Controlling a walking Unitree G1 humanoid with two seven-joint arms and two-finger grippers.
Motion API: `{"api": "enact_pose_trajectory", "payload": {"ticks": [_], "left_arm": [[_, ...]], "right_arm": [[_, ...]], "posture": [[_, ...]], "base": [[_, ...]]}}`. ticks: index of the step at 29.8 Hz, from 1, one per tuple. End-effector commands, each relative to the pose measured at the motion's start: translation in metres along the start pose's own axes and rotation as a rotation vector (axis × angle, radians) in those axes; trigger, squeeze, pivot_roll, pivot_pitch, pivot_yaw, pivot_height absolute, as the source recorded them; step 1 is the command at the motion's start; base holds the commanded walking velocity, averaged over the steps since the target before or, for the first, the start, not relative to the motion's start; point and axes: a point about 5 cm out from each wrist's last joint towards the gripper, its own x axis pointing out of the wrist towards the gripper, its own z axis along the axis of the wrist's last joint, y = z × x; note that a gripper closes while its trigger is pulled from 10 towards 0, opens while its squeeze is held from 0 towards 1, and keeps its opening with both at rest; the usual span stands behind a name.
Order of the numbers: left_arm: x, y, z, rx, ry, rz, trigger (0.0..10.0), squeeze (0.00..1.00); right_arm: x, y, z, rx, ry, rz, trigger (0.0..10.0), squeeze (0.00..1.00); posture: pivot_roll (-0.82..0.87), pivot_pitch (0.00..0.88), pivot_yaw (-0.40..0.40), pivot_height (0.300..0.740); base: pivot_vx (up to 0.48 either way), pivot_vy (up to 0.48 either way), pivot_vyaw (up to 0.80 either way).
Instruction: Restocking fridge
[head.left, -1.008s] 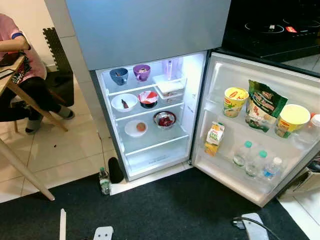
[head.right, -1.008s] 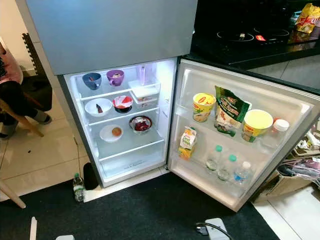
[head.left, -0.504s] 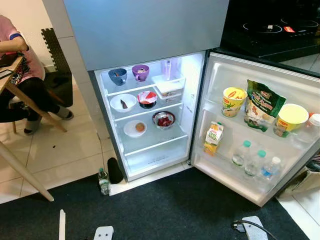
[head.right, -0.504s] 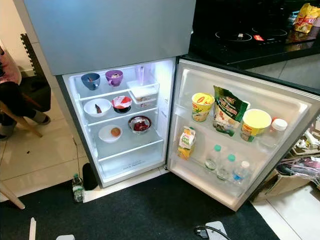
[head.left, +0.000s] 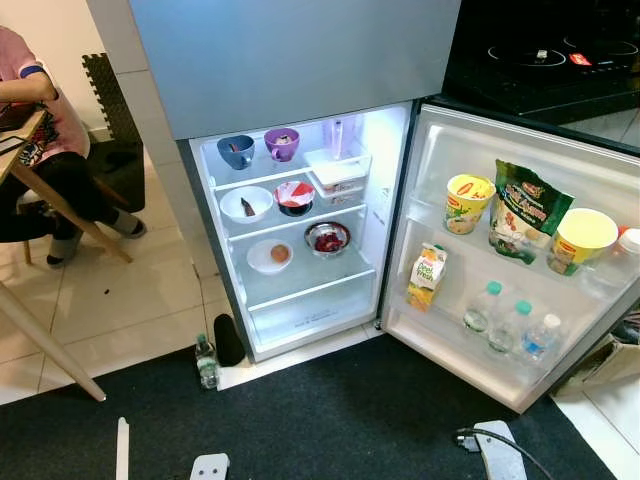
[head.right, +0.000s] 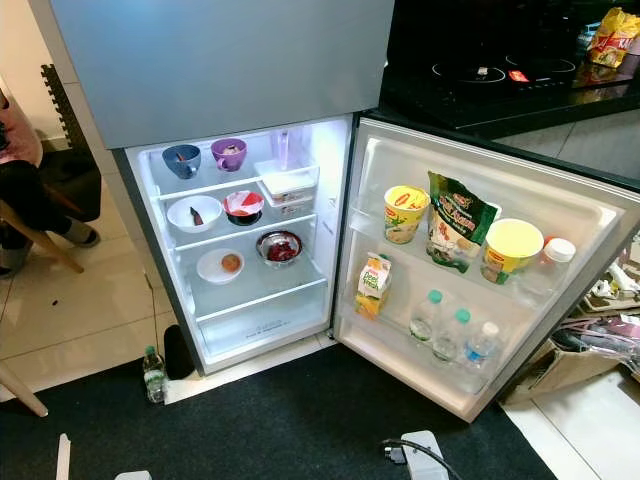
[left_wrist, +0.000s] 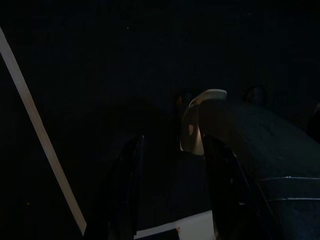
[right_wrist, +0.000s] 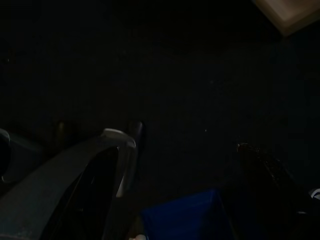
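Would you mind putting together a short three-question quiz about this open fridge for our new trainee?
1. True or false: the fridge door stands open.
2. How many capped water bottles stand in the door's lower rack?
3. Where is the small bottle by the fridge's left corner: A on a shelf, B on the floor, C in the door?

Key: 1 true; 2 three; 3 B.
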Motion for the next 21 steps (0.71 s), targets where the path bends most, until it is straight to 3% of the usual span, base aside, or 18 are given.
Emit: {"api": "enact_pose_trajectory", "payload": {"ticks": [1, 13, 21], "left_arm": [[0.0, -0.004, -0.005, -0.016, 0.021, -0.014, 10.0, 0.0], [0.0, -0.006, -0.006, -0.022, 0.032, -0.019, 10.0, 0.0], [0.0, -0.003, -0.008, -0.016, 0.038, -0.017, 10.0, 0.0]], "right_arm": [[0.0, -0.001, 0.003, 0.019, -0.009, 0.002, 10.0, 0.0], [-0.004, -0.022, 0.007, 0.025, -0.03, 0.011, 10.0, 0.0], [-0.005, -0.023, 0.002, -0.01, -0.028, 0.034, 10.0, 0.0]], "posture": [[-0.05, 0.0, -0.006, 0.74], [-0.06, 0.0, -0.005, 0.74], [-0.06, 0.0, -0.001, 0.74]], "base": [[0.0, 0.0, 0.0], [0.0, -0.311, 0.0], [0.0, -0.41, 0.75]]}}
